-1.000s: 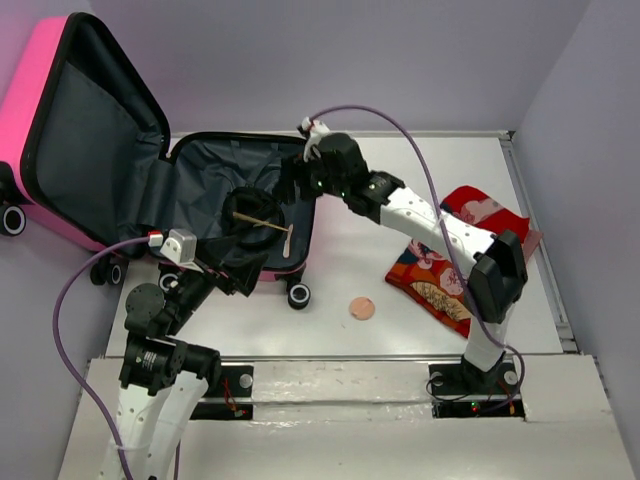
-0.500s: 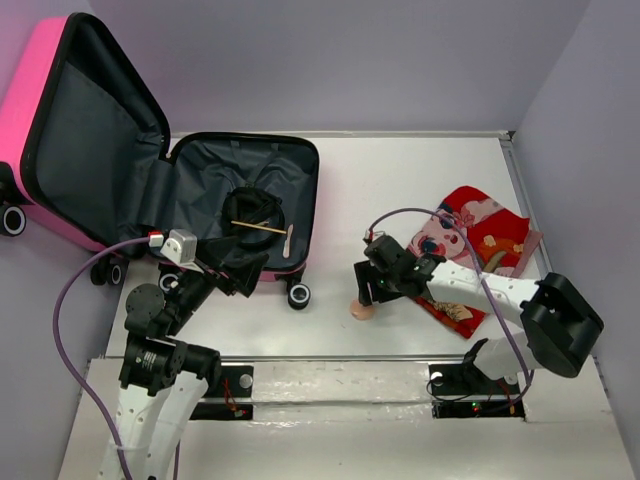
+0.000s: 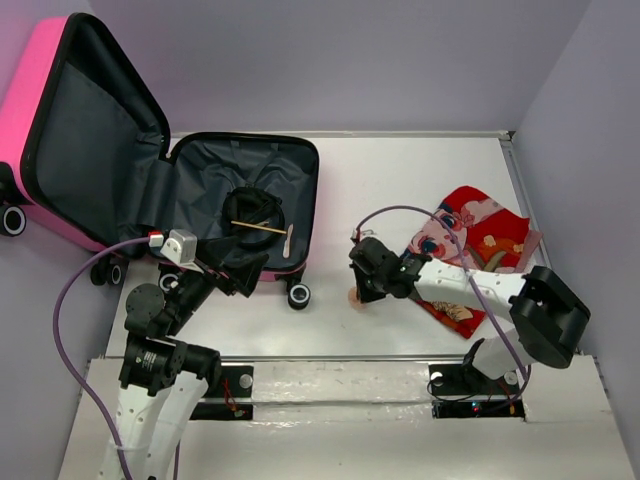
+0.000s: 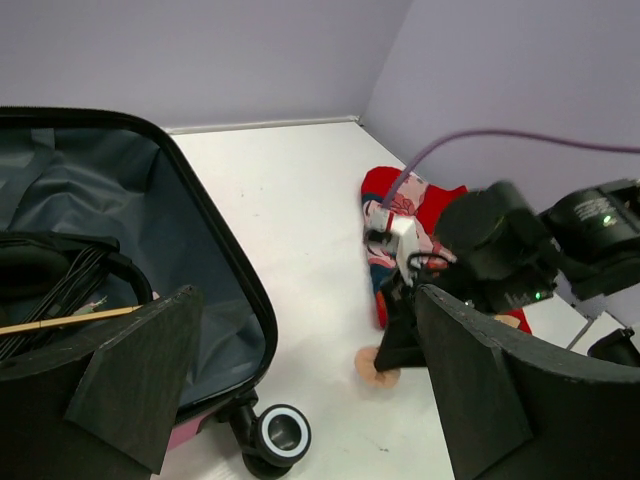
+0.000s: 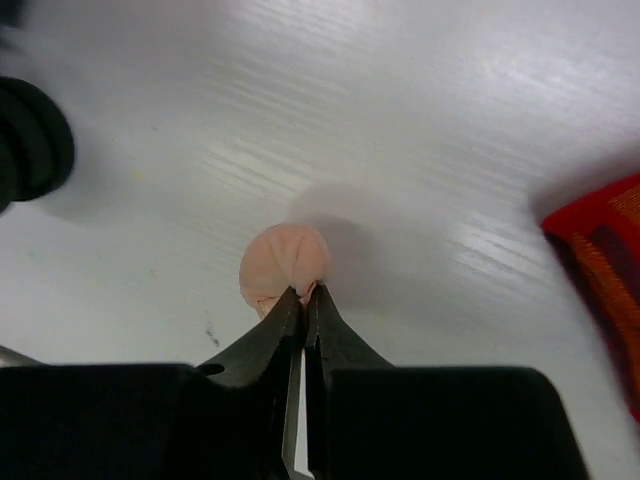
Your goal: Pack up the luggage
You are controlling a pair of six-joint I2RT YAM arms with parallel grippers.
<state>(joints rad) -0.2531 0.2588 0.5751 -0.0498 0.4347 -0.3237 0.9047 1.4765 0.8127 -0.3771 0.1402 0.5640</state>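
Note:
The hot-pink luggage (image 3: 205, 175) lies open at the left, its lid (image 3: 90, 130) standing up and showing dark grey lining (image 4: 180, 260). A small round peach pad (image 3: 354, 298) sits low over the white table just right of the case. My right gripper (image 3: 361, 288) is shut on the pad's near edge (image 5: 283, 265), which crumples between the closed tips (image 5: 305, 292). My left gripper (image 3: 245, 275) stands wide open by the luggage's front rim, nothing between its fingers (image 4: 305, 295).
Black headphones (image 3: 255, 205) and a thin wooden stick (image 3: 258, 227) lie inside the case. A red patterned cloth (image 3: 480, 235) lies at the right, behind my right arm. A black wheel (image 3: 298, 295) sticks out at the case's front corner.
My right arm swung from the luggage down to the peach pad and its jaws closed on the pad's edge. The pad shifted slightly left and back. The left arm stayed still.

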